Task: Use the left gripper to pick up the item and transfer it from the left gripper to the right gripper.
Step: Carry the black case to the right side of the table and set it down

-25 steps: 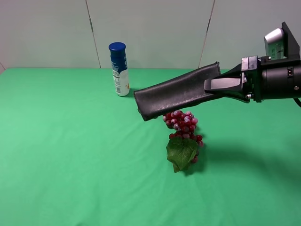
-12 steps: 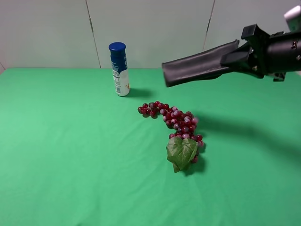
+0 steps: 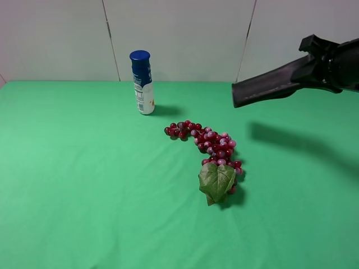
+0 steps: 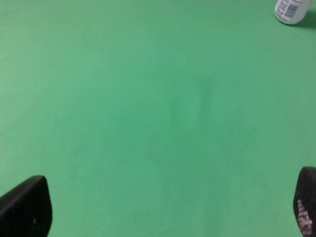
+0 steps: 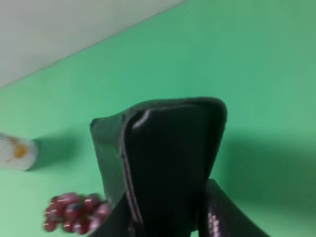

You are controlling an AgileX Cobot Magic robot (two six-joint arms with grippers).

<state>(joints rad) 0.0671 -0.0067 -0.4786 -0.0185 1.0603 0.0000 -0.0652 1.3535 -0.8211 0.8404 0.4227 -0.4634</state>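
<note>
The item, a flat black leathery case (image 3: 269, 87), hangs in the air over the back right of the green table, pointing left and slightly down. My right gripper (image 3: 307, 72) is shut on its right end. In the right wrist view the case (image 5: 163, 158) fills the middle, clamped between the black fingers (image 5: 222, 212). My left gripper (image 4: 165, 210) is out of the exterior high view. In the left wrist view its two fingertips stand wide apart, open and empty, above bare green cloth.
A blue-capped white bottle (image 3: 142, 83) stands at the back, left of the middle; its base shows in the left wrist view (image 4: 294, 11). A red grape bunch (image 3: 210, 143) with a green leaf (image 3: 216, 182) lies at the table's middle, below and left of the case.
My right gripper has carried the case toward the back and to the right, away from above the grapes. The grapes and the bottle have not moved.
</note>
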